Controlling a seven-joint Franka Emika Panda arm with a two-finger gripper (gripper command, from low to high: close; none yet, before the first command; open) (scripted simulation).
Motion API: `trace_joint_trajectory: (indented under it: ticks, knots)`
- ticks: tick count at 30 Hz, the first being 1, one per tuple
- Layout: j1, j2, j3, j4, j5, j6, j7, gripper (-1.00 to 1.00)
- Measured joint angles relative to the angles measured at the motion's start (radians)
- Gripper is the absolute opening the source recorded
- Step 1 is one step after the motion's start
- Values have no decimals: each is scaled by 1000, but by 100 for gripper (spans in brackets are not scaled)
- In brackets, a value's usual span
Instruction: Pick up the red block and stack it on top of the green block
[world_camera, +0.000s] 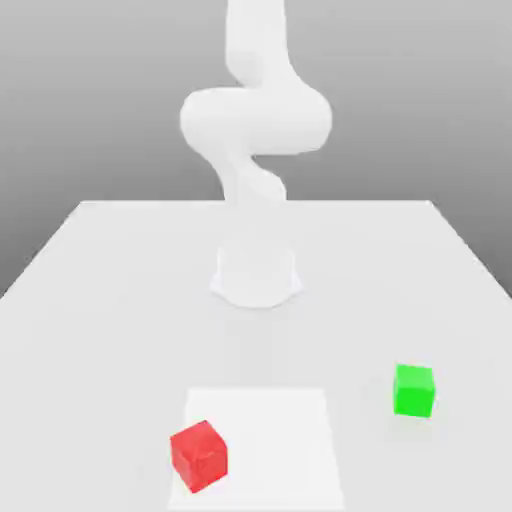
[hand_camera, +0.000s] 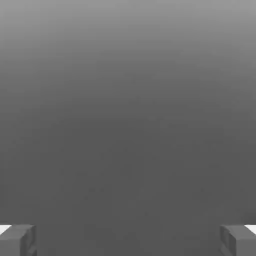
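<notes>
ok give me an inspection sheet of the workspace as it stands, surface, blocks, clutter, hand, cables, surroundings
surface: white table, with a brighter white square patch at its near edge
job's things: red block sits on that patch, at its corner toward the exterior view's left; green block sits apart on the bare table toward the exterior view's right; not stacked
clutter: nothing seen
hand: hand open, fingertips wide apart, nothing between them
arm: white arm rises from its base behind the blocks
cables: nothing seen
surroundings: plain grey backdrop
</notes>
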Motion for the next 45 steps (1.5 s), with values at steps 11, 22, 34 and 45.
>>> trace_joint_trajectory:
  ticks: [11, 22, 34, 45]
  knots:
    - [-172, 408, 99, -109, -88, 171, 393, 0]
    - [-237, 798, 95, -219, -68, 345, 703, 0]
    - [-209, 1041, 54, -210, -87, 529, 776, -100]
    - [-111, 788, 197, -289, 13, 361, 768, -100]
